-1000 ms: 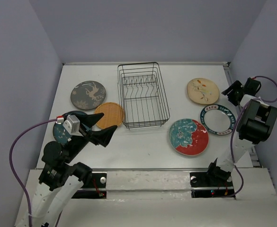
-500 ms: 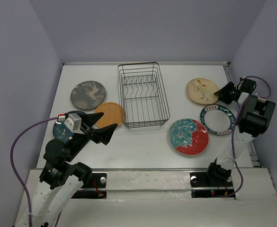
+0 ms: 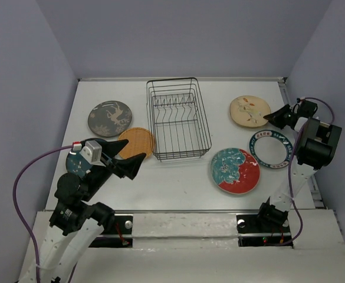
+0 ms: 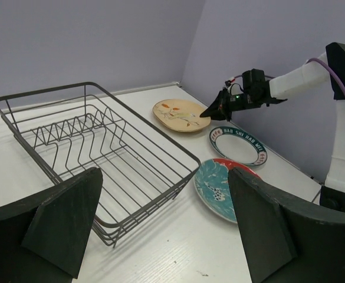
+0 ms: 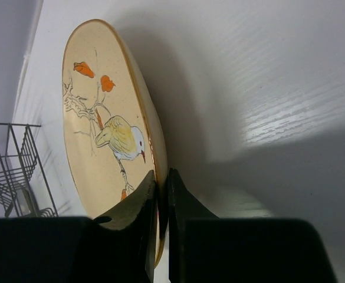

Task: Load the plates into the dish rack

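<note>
- The tan plate lies at the far right of the table, well to the right of the dish rack; my right gripper is clamped on its right rim.
- In my right wrist view, my 2 fingers pinch that rim, 1 on the painted face and 1 underneath.
- The white teal-rimmed plate and the red-and-teal floral plate lie flat just in front of it.
- Left of the rack lie the grey plate and the orange plate, which touches the rack's corner.
- My left gripper hovers spread wide and empty beside the orange plate, above the dark teal plate.
</note>
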`<move>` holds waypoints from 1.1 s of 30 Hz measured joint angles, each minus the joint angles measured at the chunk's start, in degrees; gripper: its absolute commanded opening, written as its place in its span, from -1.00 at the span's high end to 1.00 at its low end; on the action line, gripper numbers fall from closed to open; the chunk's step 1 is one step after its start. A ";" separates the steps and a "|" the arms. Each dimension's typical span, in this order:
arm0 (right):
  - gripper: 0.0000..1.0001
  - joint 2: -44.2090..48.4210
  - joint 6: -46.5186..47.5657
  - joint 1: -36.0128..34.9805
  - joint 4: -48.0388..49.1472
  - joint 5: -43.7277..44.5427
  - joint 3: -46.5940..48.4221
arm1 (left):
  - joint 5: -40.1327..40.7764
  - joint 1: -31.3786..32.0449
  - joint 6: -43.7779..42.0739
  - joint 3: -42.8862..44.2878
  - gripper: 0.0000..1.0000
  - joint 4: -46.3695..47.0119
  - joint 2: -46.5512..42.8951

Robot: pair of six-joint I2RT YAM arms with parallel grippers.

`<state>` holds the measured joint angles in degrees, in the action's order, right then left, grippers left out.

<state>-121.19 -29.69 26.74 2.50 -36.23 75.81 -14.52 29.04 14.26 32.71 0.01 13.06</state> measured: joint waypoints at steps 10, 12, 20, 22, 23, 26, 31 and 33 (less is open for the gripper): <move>0.86 11.91 -2.73 -5.29 -0.22 13.22 -2.49 | 0.28 -1.07 -0.22 0.00 -0.98 -0.28 1.29; 0.87 15.58 -2.69 -6.71 -1.05 16.09 -2.49 | 0.31 -1.20 -0.22 0.00 -0.98 -0.28 1.53; 0.86 31.12 -0.55 -18.47 -4.42 27.30 1.20 | 0.26 -1.42 -0.22 0.00 -0.98 -0.33 2.40; 0.86 31.80 1.55 -22.45 -7.50 30.82 5.22 | 0.26 -1.49 -0.22 0.00 -0.98 -0.42 2.43; 0.86 31.63 2.84 -24.74 -9.64 32.98 7.96 | 0.28 -1.53 -0.20 0.00 -0.98 -0.46 2.40; 0.86 30.93 6.75 -32.26 -14.73 41.16 14.58 | 0.90 -1.53 -0.20 0.00 -0.98 -0.92 2.14; 0.86 27.82 13.03 -42.88 -20.20 54.80 22.27 | 1.77 -1.53 -0.22 0.00 -0.98 -1.22 1.81; 0.86 25.59 16.02 -46.73 -22.12 60.78 24.94 | 1.97 -1.53 -0.20 0.00 -0.98 -1.25 1.81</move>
<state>-95.59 -13.67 -19.99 -19.62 24.56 100.75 -12.56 27.51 14.06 32.71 -1.23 14.87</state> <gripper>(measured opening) 0.127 0.990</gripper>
